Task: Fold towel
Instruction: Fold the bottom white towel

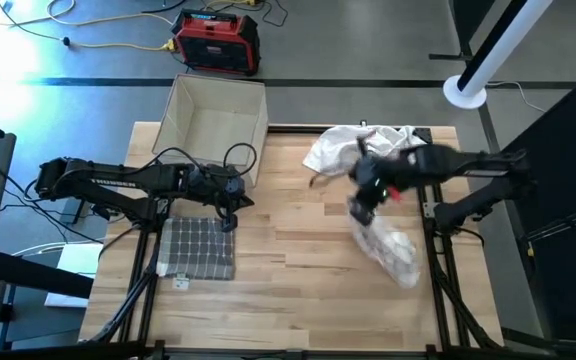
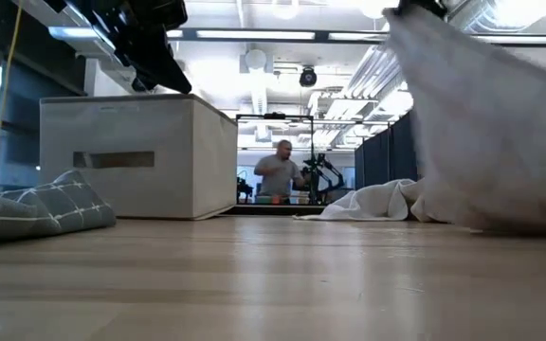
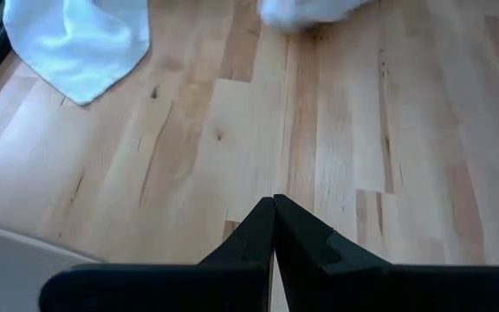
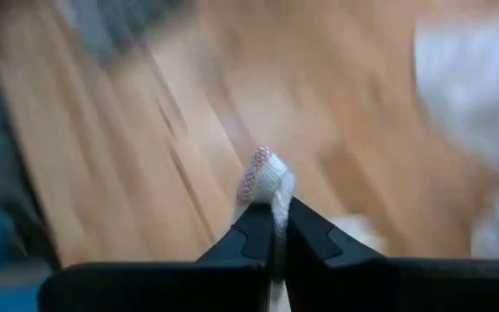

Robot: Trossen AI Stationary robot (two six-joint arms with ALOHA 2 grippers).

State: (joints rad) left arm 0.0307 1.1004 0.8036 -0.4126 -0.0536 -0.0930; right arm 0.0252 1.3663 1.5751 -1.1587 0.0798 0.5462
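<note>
- Across the high view, a wooden table carries both arms. The right gripper sits right of centre, raised, with a white towel hanging from it and trailing toward 5 o'clock. A second, crumpled white cloth lies at 12 o'clock from that gripper, near the far edge. The left gripper hovers left of centre; a folded grey checked towel lies at its 7 o'clock, and an open beige fabric box stands at its 12 o'clock. A red case rests on the floor beyond the table.
- Low view: the white towel hangs as a broad sheet from 1 o'clock down to the tabletop. The crumpled cloth lies behind it, the grey checked towel at 9 o'clock, the box behind that. The left arm enters at 11 o'clock. A person stands in the room beyond.
- Left wrist view: the left gripper has its fingers pressed together on nothing, above bare wood. White cloth shows at 10 o'clock.
- Right wrist view: the right gripper is clamped on a bunched edge of the white towel, which protrudes between the fingertips; the background is blurred.
</note>
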